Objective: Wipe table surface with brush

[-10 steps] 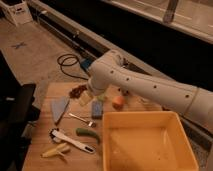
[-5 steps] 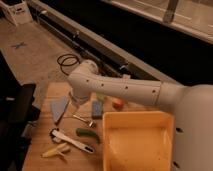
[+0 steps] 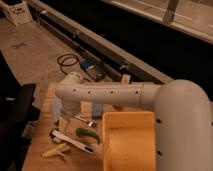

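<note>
I see my white arm reaching left across the wooden table (image 3: 75, 161). Its claw (image 3: 62, 119) hangs low near the table's left side, spread wide with nothing in it. The brush (image 3: 70, 140) lies flat on the table just in front of the claw, its white handle slanting to a dark tip. A banana (image 3: 55, 152) lies beside the brush, and a yellow tub (image 3: 131, 145) stands to the right.
</note>
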